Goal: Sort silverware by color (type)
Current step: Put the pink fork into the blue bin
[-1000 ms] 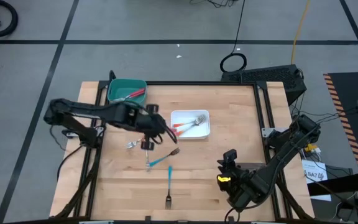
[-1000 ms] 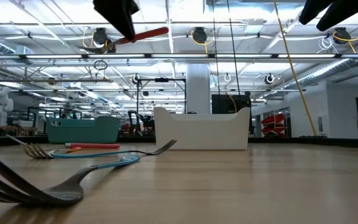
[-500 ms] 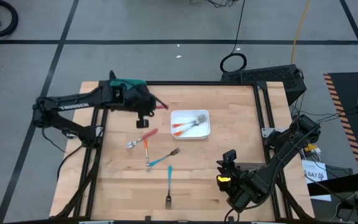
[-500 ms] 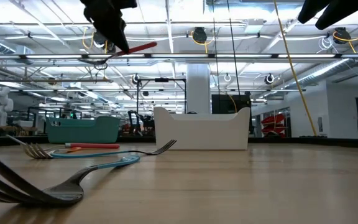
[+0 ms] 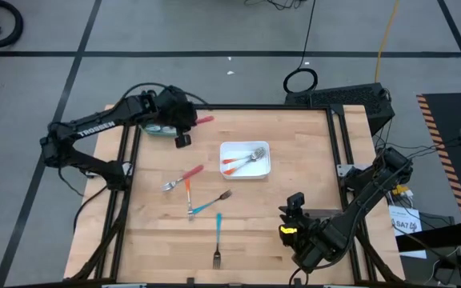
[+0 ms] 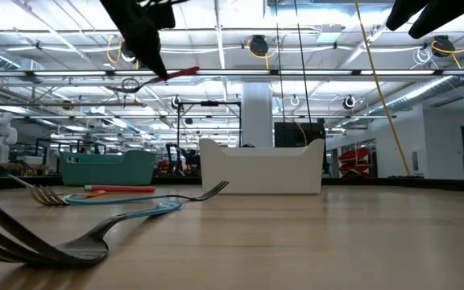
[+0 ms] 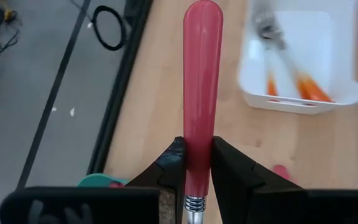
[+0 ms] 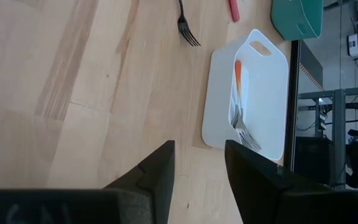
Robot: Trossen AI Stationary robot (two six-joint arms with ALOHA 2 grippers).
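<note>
My left gripper (image 5: 181, 122) hovers over the teal tray (image 5: 152, 128) at the table's far left, shut on a red-handled fork (image 5: 204, 120). The arm hides most of that tray. The white tray (image 5: 245, 174) holds two orange-handled forks (image 5: 238, 162). Lying flat on the wood are a red-handled fork (image 5: 184, 177), an orange-handled one (image 5: 189, 194) and two blue-handled ones (image 5: 209, 206) (image 5: 218, 234). My right gripper (image 5: 294, 200) waits open near the table's near right. My left gripper pinches the red fork's handle (image 7: 199, 163) between its two fingers, close to the metal neck (image 7: 194, 202). The handle runs forward past the fingertips, its rounded free end (image 7: 202, 15) pointing toward the table's right. The fork is lifted clear, high above the table (image 6: 180, 74).
The wooden table (image 5: 310, 152) is bare on its right half. Metal frame rails (image 5: 344, 148) run along its edges. A black cable loop (image 5: 300, 80) lies on the floor beyond the far edge. The white tray (image 6: 260, 167) stands mid-table in the low view.
My left gripper, carrying the red fork lifted clear, has travelled from the middle of the table toward the far left, ending over the teal tray. It has turned so the handle points toward the table's right. The forks on the table have stayed put.
</note>
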